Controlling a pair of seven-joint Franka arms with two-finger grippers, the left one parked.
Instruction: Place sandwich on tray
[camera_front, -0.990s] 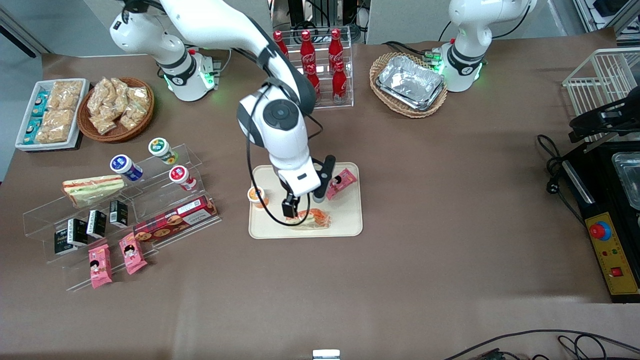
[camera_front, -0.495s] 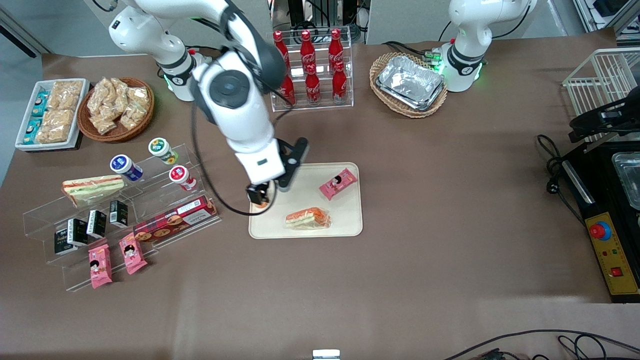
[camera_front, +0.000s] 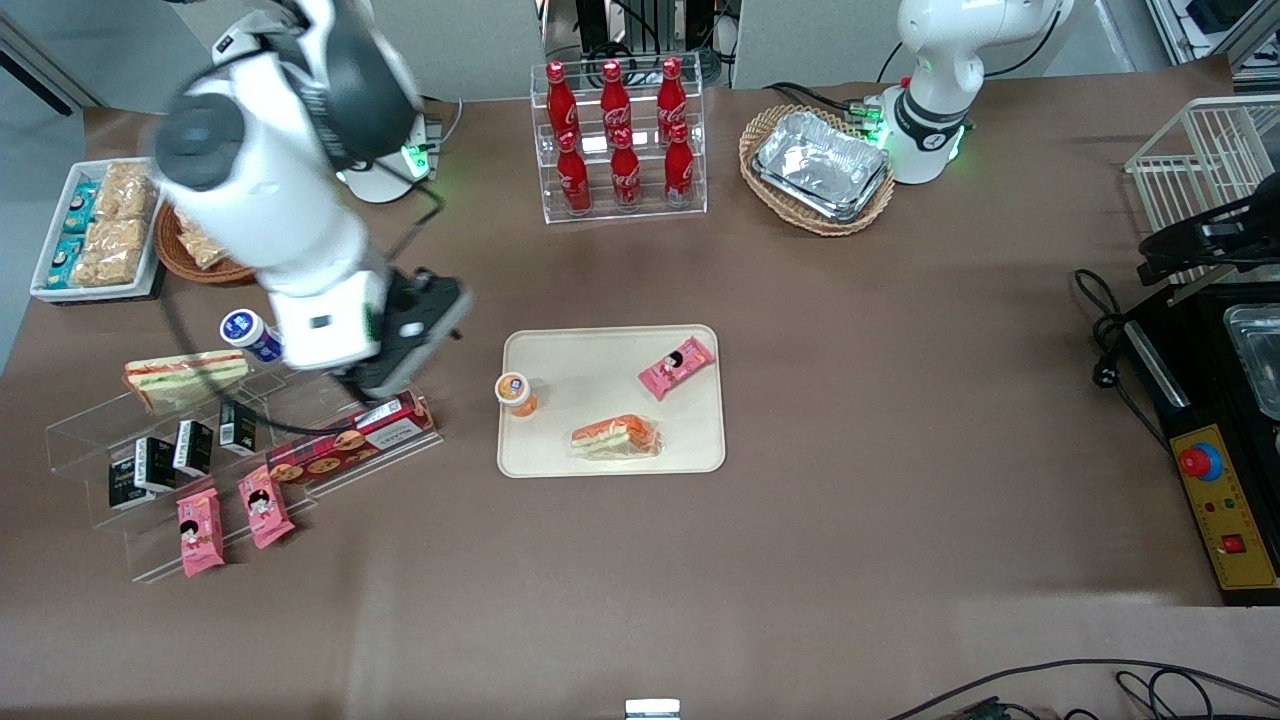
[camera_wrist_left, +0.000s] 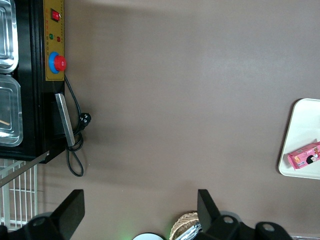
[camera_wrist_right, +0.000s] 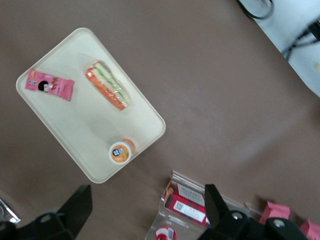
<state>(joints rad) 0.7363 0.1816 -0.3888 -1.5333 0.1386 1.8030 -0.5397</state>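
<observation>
The sandwich (camera_front: 613, 437), a clear-wrapped wedge with an orange-red filling edge, lies flat on the cream tray (camera_front: 600, 365), near the tray's edge closest to the front camera. The right wrist view shows the same sandwich (camera_wrist_right: 107, 85) resting on the tray (camera_wrist_right: 85, 132), free of any grip. My right gripper (camera_front: 372, 383) hangs high above the acrylic shelf, well away from the tray toward the working arm's end of the table. Its fingers (camera_wrist_right: 76, 204) stand wide apart, so the gripper (camera_wrist_right: 147, 210) is open with nothing held.
An orange-lidded cup (camera_front: 515, 392) and a pink snack packet (camera_front: 677, 367) share the tray. Below the gripper are the acrylic shelf's red biscuit box (camera_front: 350, 437) and a green-filled sandwich (camera_front: 185, 377). A cola bottle rack (camera_front: 620, 140) and a basket of foil trays (camera_front: 820, 165) stand farther from the camera.
The gripper let go of the sandwich, which stays on the tray. The arm then rose and swung away toward the acrylic shelf at the working arm's end.
</observation>
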